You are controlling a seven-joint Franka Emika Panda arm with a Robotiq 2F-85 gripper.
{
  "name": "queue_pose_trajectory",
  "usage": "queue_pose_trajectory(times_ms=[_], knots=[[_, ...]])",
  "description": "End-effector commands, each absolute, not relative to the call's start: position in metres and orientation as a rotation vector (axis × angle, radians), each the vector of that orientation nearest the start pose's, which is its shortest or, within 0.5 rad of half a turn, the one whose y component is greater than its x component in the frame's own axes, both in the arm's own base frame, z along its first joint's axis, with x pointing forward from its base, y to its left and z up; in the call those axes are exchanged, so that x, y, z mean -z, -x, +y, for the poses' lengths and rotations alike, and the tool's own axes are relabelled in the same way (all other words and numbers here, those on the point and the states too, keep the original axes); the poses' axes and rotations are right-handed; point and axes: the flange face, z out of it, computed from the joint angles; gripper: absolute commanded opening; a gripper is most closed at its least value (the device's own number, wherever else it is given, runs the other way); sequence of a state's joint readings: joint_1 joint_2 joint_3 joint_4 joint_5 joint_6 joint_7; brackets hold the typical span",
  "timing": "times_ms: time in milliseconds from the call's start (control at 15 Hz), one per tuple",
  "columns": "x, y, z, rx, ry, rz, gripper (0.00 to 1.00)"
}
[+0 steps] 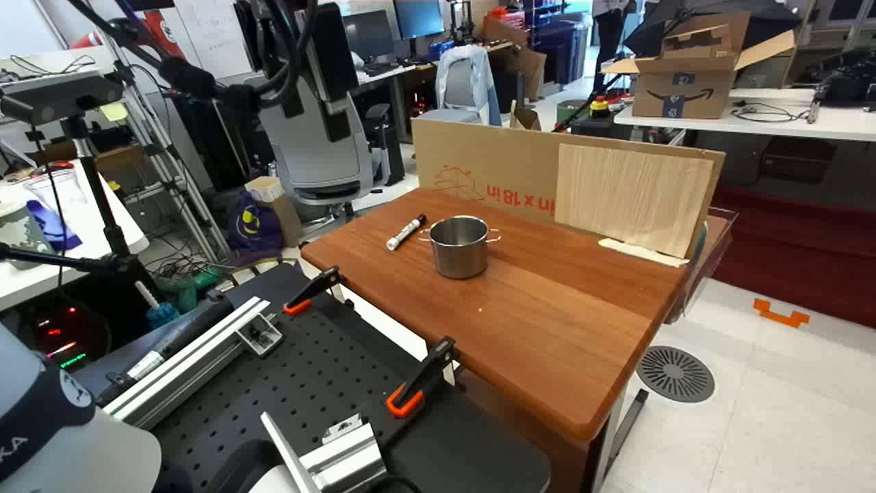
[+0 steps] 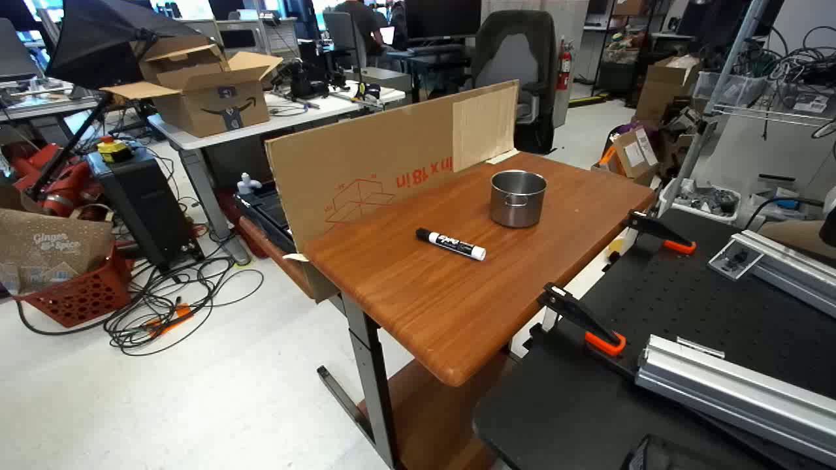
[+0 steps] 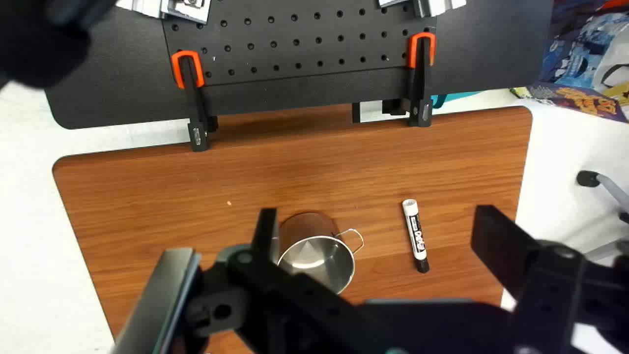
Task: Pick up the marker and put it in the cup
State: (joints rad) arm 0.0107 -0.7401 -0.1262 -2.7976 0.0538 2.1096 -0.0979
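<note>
Brown table (image 3: 147,206), wrist view: below the gripper (image 3: 377,221), next to a black perforated board (image 3: 304,29) with two orange-and-black clamps (image 3: 420,83) at its edge.
Gripper fingers (image 3: 501,241), wrist view: spread wide apart.
Marker (image 3: 415,236), wrist view: flat on the table, near the cup (image 3: 317,250) but apart from it.
Cup, wrist view: mouth up, partly hidden by the gripper.
Marker (image 1: 406,233), in an exterior view: white end toward the clamps, dark cap toward the cardboard panel (image 1: 493,164).
Cup (image 1: 460,250), in an exterior view: upright, thin wire handles at both sides.
Gripper (image 1: 315,118), in an exterior view: seemingly the dark shape at the upper edge, finger gap hard to read there.
Marker (image 2: 450,245), in an exterior view: flat on the wood, black cap toward the panel.
Cup (image 2: 518,202), in an exterior view: shiny metal, upright on the table.
</note>
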Motion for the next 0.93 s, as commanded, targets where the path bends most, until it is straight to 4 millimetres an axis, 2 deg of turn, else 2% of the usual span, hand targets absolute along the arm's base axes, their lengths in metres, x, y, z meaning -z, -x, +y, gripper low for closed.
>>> queue_pose_trajectory(times_ms=[0,400,667,867], knots=[[-0.412,-0.318,-0.031,0.087,3.013,0.020,1.00],[-0.401,-0.339,-0.004,0.043,3.088,-0.040,1.00],[-0.383,-0.369,0.022,0.042,3.140,-0.058,1.00],[-0.361,-0.401,0.040,0.050,3.161,-0.080,1.00]])
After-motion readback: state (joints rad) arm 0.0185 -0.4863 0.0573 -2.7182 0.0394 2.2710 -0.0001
